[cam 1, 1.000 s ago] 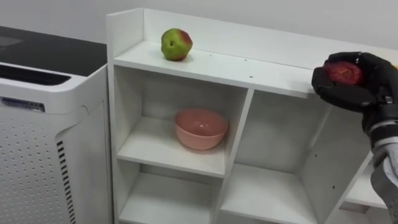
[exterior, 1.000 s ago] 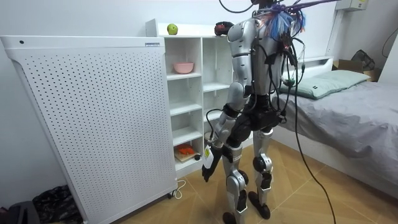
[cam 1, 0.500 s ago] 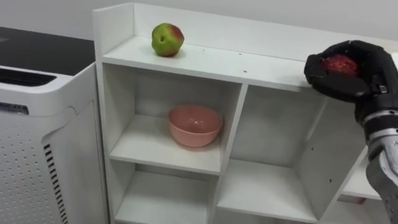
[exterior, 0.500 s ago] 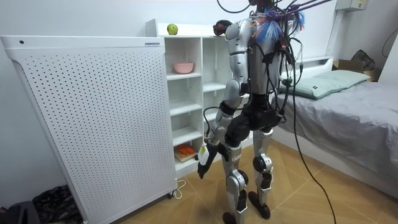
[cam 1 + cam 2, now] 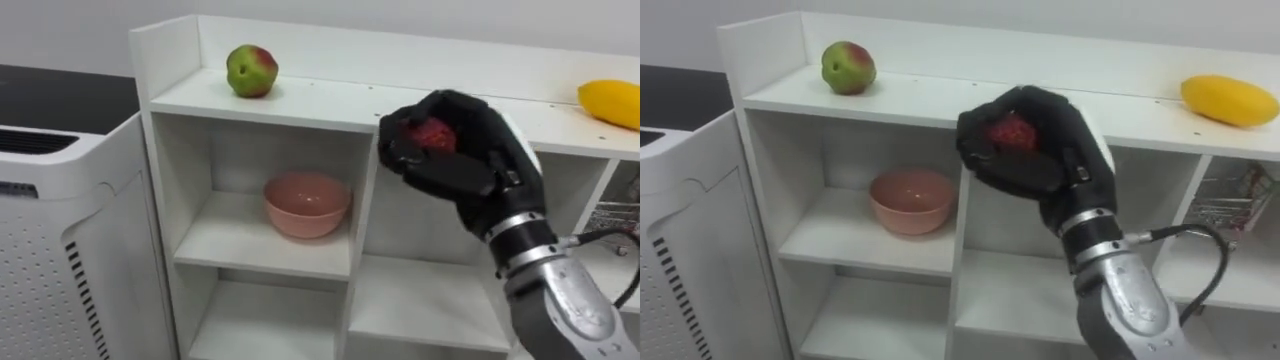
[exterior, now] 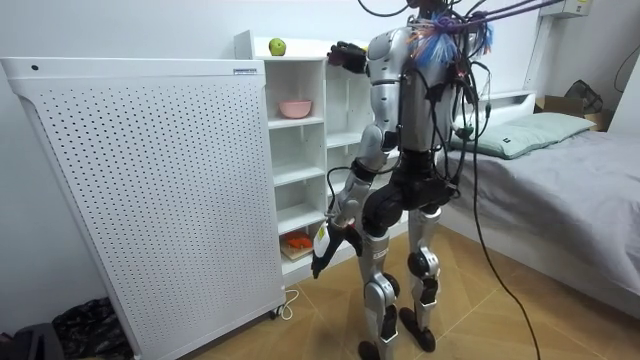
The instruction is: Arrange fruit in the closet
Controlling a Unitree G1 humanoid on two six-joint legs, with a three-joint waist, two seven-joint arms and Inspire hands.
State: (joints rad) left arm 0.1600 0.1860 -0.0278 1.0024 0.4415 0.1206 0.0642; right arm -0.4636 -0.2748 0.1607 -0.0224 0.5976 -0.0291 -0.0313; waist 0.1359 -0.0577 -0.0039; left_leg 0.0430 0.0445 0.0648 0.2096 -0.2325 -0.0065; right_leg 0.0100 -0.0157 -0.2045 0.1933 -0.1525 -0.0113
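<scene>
My right hand (image 5: 455, 160) (image 5: 1035, 155) is raised in front of the white closet (image 5: 300, 100), level with its top board, fingers curled round a red fruit (image 5: 430, 134) (image 5: 1010, 131). A green-red apple (image 5: 251, 71) (image 5: 848, 67) lies on the top board at the left. A yellow fruit (image 5: 612, 103) (image 5: 1230, 100) lies on the same board at the right. A pink bowl (image 5: 307, 204) (image 5: 911, 200) stands in the upper left compartment. In the room view my left hand (image 6: 322, 255) hangs low beside my thigh, and the right hand (image 6: 345, 55) reaches toward the closet top.
A white perforated appliance (image 5: 60, 230) stands directly left of the closet. In the room view a large perforated white panel (image 6: 150, 200) is at the room view's left and a bed (image 6: 560, 170) at its right. Something orange (image 6: 298, 241) lies on a low shelf.
My right hand has carried the red fruit leftward along the front of the top board, from the right edge to the middle. The view shifted right, bringing the yellow fruit in.
</scene>
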